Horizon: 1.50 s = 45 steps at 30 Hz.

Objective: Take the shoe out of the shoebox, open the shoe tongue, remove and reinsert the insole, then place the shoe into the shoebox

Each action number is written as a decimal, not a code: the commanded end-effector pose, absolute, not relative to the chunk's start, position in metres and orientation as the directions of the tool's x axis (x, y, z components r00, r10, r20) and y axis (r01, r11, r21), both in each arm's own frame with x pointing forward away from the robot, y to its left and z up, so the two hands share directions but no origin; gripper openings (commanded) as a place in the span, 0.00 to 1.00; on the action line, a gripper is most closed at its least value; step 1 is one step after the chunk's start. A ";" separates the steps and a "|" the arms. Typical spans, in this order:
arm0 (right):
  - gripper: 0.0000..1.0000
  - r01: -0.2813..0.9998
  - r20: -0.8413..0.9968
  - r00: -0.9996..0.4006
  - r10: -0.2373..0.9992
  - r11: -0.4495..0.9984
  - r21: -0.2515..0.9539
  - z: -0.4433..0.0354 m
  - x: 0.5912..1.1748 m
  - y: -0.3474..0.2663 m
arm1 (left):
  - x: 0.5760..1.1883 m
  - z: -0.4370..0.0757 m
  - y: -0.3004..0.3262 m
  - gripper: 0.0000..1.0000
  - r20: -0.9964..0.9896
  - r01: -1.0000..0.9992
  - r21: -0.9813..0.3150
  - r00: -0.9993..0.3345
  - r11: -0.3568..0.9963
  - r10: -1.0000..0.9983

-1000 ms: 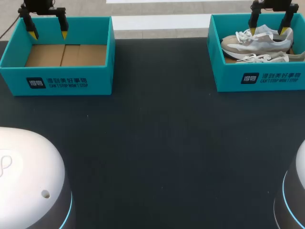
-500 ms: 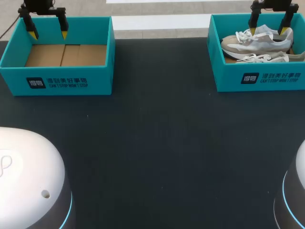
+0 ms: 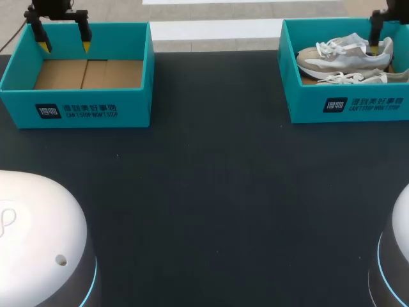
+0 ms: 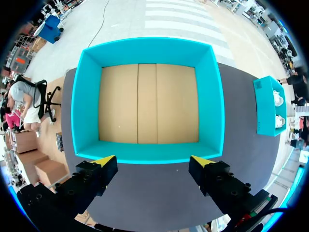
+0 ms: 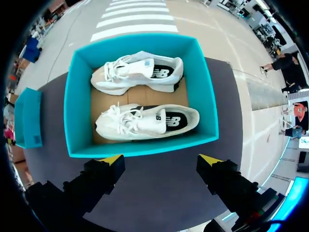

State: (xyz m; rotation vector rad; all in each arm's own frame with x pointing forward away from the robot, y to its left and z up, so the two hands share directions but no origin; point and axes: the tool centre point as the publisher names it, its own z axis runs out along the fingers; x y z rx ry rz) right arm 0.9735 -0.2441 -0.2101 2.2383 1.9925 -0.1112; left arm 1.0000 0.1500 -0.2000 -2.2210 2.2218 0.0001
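Note:
Two white and beige sneakers lie side by side in the teal shoebox (image 3: 345, 105) at the table's far right: one (image 3: 342, 54) toward the back, the other (image 3: 358, 78) toward the front. My right gripper (image 3: 393, 42) hangs open above the box's right end; only one yellow fingertip (image 3: 374, 46) shows in the head view. In the right wrist view the right gripper (image 5: 160, 160) is open over the box wall (image 5: 140, 147), with both shoes (image 5: 140, 72) (image 5: 145, 122) ahead of it. My left gripper (image 3: 64, 45) (image 4: 152, 162) stands open and empty.
A second teal box (image 3: 77, 109) (image 4: 149, 152) with a bare cardboard floor stands at the far left, under my left gripper. The dark table (image 3: 211, 192) stretches between the boxes. Two white robot bases sit at the near corners.
My right gripper has shifted to the right over the shoebox, so one of its fingers has left the head view. The left arm has not moved.

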 end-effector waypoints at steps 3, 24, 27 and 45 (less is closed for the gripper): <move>1.00 0.990 -0.152 0.117 0.981 -0.102 0.098 -0.226 0.973 -0.269 | 1.000 -0.200 0.150 1.00 0.000 -1.000 0.000 0.000 0.000 -1.000; 0.24 0.984 -0.151 0.159 0.976 -0.145 0.099 -0.289 1.019 -0.325 | 1.000 -0.200 0.150 1.00 0.000 -1.000 0.000 0.000 0.000 -1.000; 0.23 0.983 -0.147 0.164 0.975 -0.150 0.104 -0.294 1.020 -0.332 | 1.000 -0.200 0.150 1.00 0.000 -1.000 0.000 0.000 0.000 -1.000; 0.32 0.986 -0.117 0.154 0.981 -0.144 0.087 -0.332 1.025 -0.346 | 1.000 -0.200 0.150 1.00 0.000 -1.000 0.000 0.000 0.000 -1.000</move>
